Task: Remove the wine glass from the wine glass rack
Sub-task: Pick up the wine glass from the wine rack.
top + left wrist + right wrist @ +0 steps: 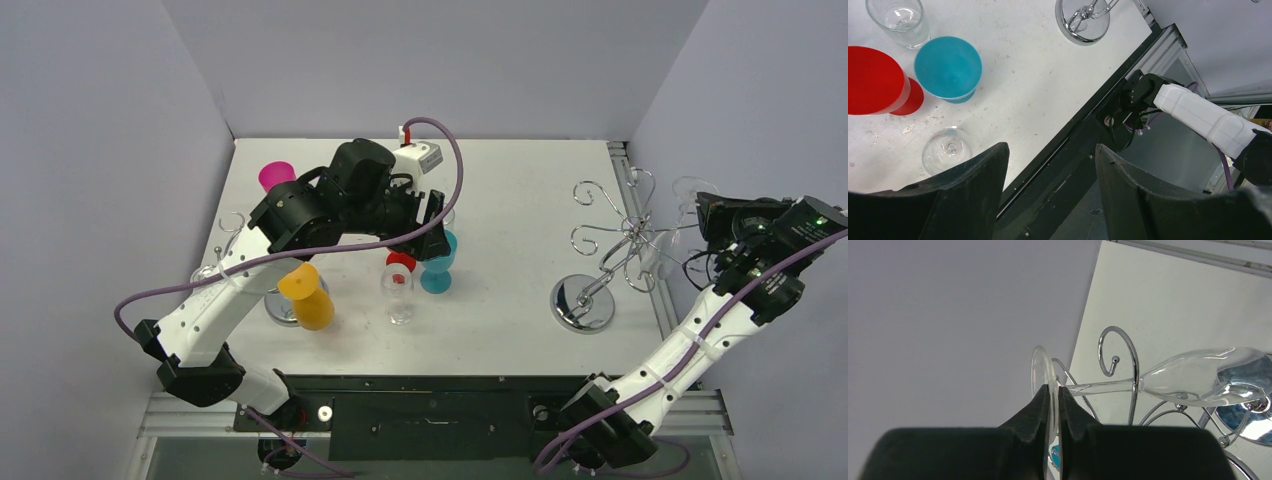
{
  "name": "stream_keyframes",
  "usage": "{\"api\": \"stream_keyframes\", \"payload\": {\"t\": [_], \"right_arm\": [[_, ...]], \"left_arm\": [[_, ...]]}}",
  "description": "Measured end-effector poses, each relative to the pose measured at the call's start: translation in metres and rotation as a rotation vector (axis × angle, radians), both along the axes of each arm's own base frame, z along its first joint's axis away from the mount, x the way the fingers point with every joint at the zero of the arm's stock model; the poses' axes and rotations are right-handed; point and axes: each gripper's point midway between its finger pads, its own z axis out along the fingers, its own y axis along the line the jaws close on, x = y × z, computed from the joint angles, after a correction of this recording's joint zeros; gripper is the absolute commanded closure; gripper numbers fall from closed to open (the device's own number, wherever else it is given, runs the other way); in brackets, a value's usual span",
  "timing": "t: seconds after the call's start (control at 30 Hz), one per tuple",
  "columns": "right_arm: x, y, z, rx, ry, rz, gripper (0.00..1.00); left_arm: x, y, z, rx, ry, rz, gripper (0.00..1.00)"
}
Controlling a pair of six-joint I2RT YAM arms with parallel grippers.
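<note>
A clear wine glass (1193,376) hangs stem-through on the chrome wire rack (615,245), whose round base (582,303) stands at the table's right. In the top view the glass (668,243) hangs at the rack's right side. My right gripper (1054,388) is shut on the glass's flat foot (1040,369), its jaws pinching the disc edge-on. The stem passes a curled rack hook (1118,347). My left gripper (1050,150) is open and empty, held above the table's middle (432,225) over the cups.
Under the left arm stand a teal cup (437,266), a red cup (400,262), a clear glass (399,296), an orange cup (307,296) and a pink cup (276,176). A second wire rack (232,235) is at left. The table's right edge rail (640,215) runs beside the rack.
</note>
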Motion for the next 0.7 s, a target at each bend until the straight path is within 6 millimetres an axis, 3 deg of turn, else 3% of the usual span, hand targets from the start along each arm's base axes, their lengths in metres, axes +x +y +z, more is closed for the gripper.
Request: {"api": "stream_keyframes", "payload": {"t": [0.3,0.7], "right_arm": [[0.014,0.015,0.01,-0.006,-0.049,0.06,1.0],[0.033,0.003,0.022,0.01,-0.144,0.011,1.0]], "left_arm": [[0.0,-0.001,0.001,-0.004,0.001,0.001,0.39],[0.0,-0.001,0.001,-0.005,0.003,0.004,0.39]]}}
